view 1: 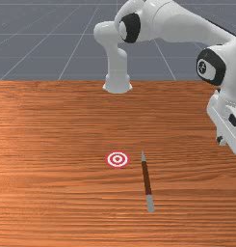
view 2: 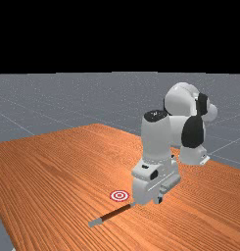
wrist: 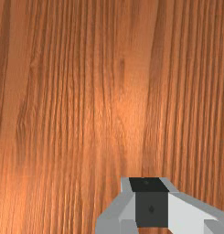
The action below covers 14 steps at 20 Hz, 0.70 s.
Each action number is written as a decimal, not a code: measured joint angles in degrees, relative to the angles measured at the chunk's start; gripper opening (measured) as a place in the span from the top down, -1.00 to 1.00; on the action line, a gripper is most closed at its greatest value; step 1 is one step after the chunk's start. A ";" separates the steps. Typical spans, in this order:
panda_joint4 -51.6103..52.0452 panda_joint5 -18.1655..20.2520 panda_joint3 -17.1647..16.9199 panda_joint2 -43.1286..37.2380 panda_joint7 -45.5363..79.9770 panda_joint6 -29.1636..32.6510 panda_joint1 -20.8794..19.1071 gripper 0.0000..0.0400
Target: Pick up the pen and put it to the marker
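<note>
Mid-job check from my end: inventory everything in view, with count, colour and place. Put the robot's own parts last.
Pen: one, brown with grey ends, lying on the table, its pointed end toward the arm's base side.
Marker: one, red and white rings, flat on the table, at the front view's left of the pen's pointed end, not touching it.
Table: one, orange-brown wood, under pen and marker.
Floor: one, grey with pale lines, beyond the table.
Backdrop: one, black, above the floor in the far view.
Arm: one, white with black parts, its base at the table's far side in the front view.
Gripper: one, white and dark, over the table at the front view's right of the pen.
</note>
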 joint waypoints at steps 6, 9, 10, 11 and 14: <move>1.25 0.20 -0.31 0.75 1.77 -1.88 0.22 1.00; -9.37 -0.38 -0.28 -4.92 1.07 4.48 0.00 1.00; -6.89 0.32 -0.23 -3.65 2.50 2.42 0.07 1.00; -7.39 0.37 -0.30 -3.26 2.90 3.88 0.11 1.00; -8.41 0.56 -0.56 0.41 3.88 9.38 0.18 1.00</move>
